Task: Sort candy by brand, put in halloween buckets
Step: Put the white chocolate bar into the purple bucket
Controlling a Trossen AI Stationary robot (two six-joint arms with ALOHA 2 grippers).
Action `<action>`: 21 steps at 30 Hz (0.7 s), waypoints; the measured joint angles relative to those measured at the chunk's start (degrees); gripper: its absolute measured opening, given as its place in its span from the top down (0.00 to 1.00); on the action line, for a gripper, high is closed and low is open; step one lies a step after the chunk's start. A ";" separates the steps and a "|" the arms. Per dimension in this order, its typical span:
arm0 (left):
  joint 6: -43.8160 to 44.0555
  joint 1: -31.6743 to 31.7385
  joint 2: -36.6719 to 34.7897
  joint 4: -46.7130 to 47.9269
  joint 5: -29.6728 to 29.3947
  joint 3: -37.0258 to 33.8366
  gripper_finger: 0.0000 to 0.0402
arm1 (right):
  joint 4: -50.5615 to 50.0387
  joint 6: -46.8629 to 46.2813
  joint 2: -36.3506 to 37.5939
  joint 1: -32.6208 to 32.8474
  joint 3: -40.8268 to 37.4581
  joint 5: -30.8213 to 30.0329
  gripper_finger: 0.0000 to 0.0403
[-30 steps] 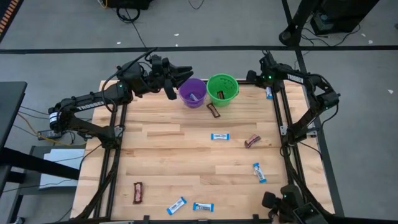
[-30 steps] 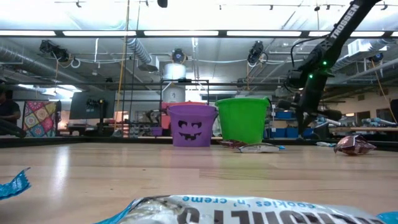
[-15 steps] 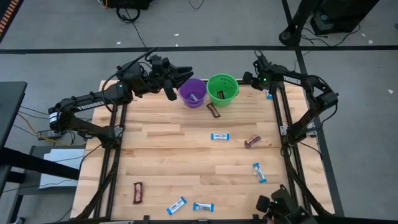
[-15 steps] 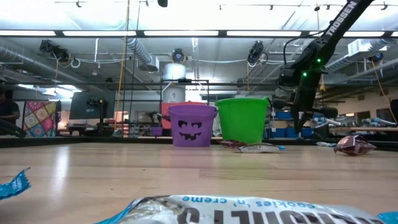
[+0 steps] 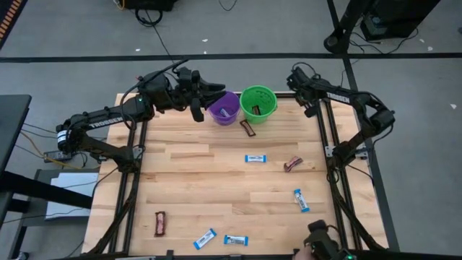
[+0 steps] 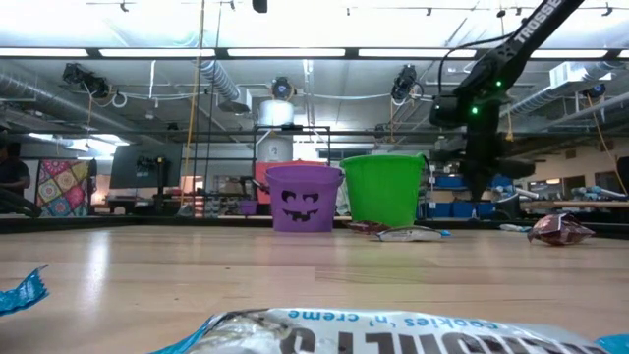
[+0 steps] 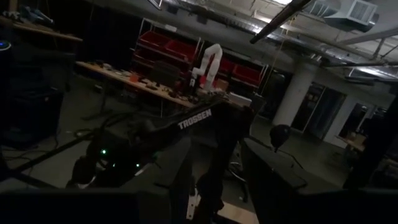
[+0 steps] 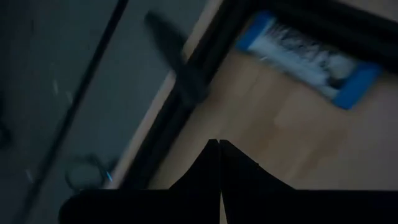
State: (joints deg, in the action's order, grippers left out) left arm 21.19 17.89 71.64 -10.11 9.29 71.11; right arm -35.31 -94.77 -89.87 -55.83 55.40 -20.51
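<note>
Wooden bench [image 5: 188, 180], butcher-block top, viewed from above. Purple bucket [image 5: 224, 107], carved-face print showing in the low view, stands at the far edge touching the green bucket [image 5: 258, 102] on its right. A blue-and-white bar [image 5: 225, 112] lies inside the purple bucket; a dark brown bar [image 5: 257, 109] lies inside the green one. Loose candy on the bench: one brown bar [image 5: 248, 129] just in front of the two buckets; one blue-and-white bar [image 5: 255, 159] mid-bench; one maroon bar [image 5: 292, 164] near it to the right; one blue-and-white bar [image 5: 301, 200] nearer the front right; two blue-and-white bars [image 5: 205, 238] [image 5: 235, 240] close together at the front edge; one dark brown bar [image 5: 159, 223] at the front left, well apart from the rest; one blue-and-white bar [image 8: 308, 57] by the bench's far right edge, seen from the right wrist. Left hand [image 5: 211, 89] hangs over the far left corner, just beside the purple bucket's rim, fingers partly open, holding nothing. Right hand [image 5: 294, 75] sits at the far right corner, beyond the green bucket, raised above the bench in the low view; its two fingers [image 8: 186, 186] meet tip to tip with nothing between them. A crumpled maroon wrapper [image 6: 556, 229] shows at the low view's right.
</note>
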 joint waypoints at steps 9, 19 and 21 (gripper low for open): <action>0.02 0.29 0.00 -0.21 -0.02 0.00 0.65 | -12.77 -19.01 0.21 -0.04 -2.46 -3.62 0.99; 0.10 0.55 0.00 -0.26 -0.99 0.00 0.65 | -4.86 -22.31 2.14 -0.76 -10.88 -3.54 0.98; 0.11 0.55 0.00 -0.26 -1.07 0.00 0.65 | -4.24 -23.58 2.30 -0.83 -10.93 -3.69 0.98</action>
State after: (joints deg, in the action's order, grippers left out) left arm 21.30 18.44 71.64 -10.37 8.23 71.11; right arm -39.55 -118.35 -87.57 -56.66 44.47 -24.20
